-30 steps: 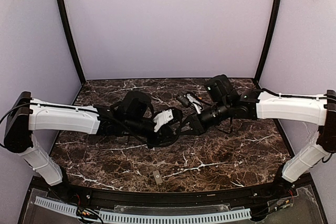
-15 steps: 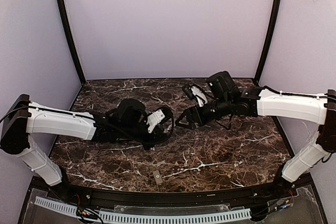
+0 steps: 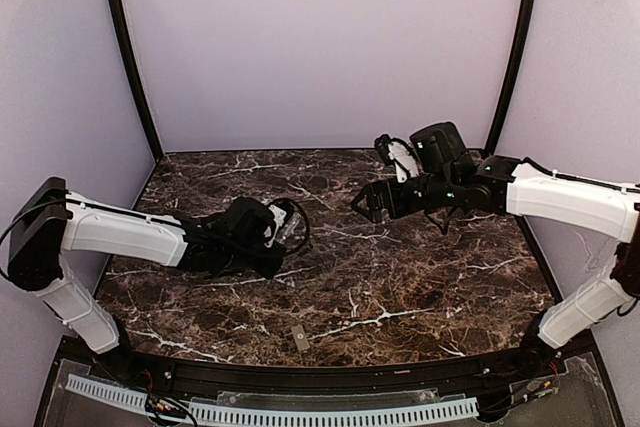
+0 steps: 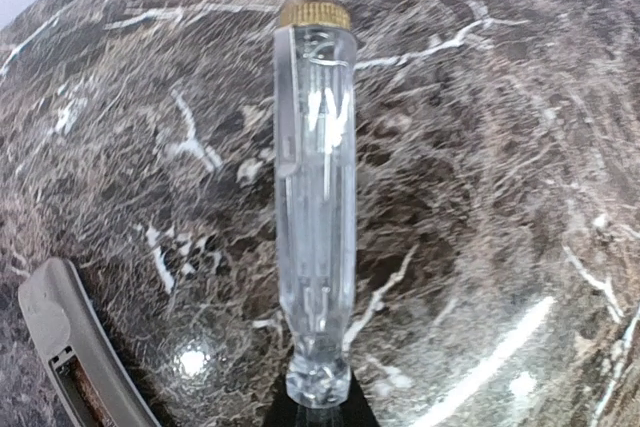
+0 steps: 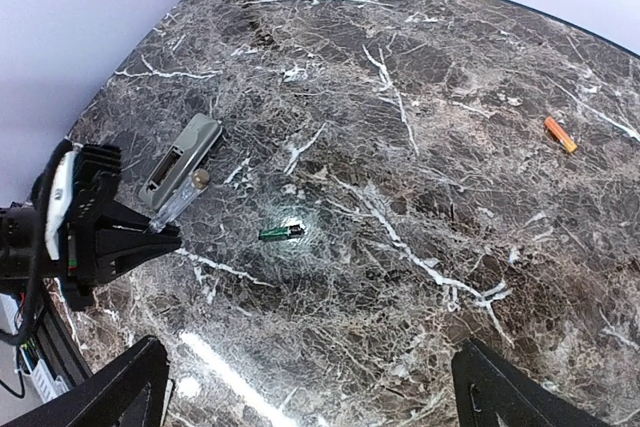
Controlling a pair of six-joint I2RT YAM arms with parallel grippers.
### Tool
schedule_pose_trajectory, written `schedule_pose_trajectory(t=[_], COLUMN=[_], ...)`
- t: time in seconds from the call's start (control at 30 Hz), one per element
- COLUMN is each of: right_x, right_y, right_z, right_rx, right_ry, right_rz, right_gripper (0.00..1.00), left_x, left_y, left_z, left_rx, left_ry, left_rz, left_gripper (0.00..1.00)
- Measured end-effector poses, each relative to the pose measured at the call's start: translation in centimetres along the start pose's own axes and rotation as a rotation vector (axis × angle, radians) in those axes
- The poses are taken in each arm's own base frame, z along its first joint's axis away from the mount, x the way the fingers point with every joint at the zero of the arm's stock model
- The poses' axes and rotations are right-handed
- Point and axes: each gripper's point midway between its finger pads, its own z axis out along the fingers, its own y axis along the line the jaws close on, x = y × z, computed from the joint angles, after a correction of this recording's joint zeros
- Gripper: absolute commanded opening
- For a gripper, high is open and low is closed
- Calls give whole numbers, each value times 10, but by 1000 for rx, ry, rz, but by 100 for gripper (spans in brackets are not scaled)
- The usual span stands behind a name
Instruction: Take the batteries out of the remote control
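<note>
The remote control (image 5: 181,154) lies grey back up on the marble, its battery bay open; one end shows in the left wrist view (image 4: 62,342). A dark greenish battery (image 5: 281,233) lies loose on the table beside it. An orange battery (image 5: 560,134) lies far off to the right. My left gripper (image 3: 278,237) is low over the table, shut on a clear-handled tool (image 4: 315,197) with a brass cap, and is also seen in the right wrist view (image 5: 95,232). My right gripper (image 3: 370,202) hangs high above the table, open and empty (image 5: 320,392).
A small flat grey cover piece (image 3: 299,339) lies near the table's front edge. The dark marble table (image 3: 420,287) is closed in by lilac walls with black corner posts.
My right gripper has gone from shut to wide open and drawn back up and to the right. The left arm has swung left and lower, still holding the tool.
</note>
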Motion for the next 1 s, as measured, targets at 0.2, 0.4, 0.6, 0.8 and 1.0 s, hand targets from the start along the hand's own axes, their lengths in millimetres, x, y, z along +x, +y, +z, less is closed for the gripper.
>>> schedule_pose_trajectory(t=[0.2,0.4,0.6,0.8,1.0], right_x=[0,7,9,16,18], right_y=[-5,-8,-9,-11,-12], right_z=[-1,-2,-2,-1,-6], right_rx=[28,38,40,44,43], right_ry=[-5,10,14,27,25], right_rz=[13,20,21,22,22], right_gripper=[99,99,99,99,99], left_x=[28,42,49,50,49], left_y=[22,28,29,27,26], left_z=[22,37,43,47,48], left_rx=[-93,-133,-146,-140,-139], left_ry=[126,211,250,261,260], left_rz=[-76,-130,-167,-183,-194], left_gripper=[0,0,3,15,23])
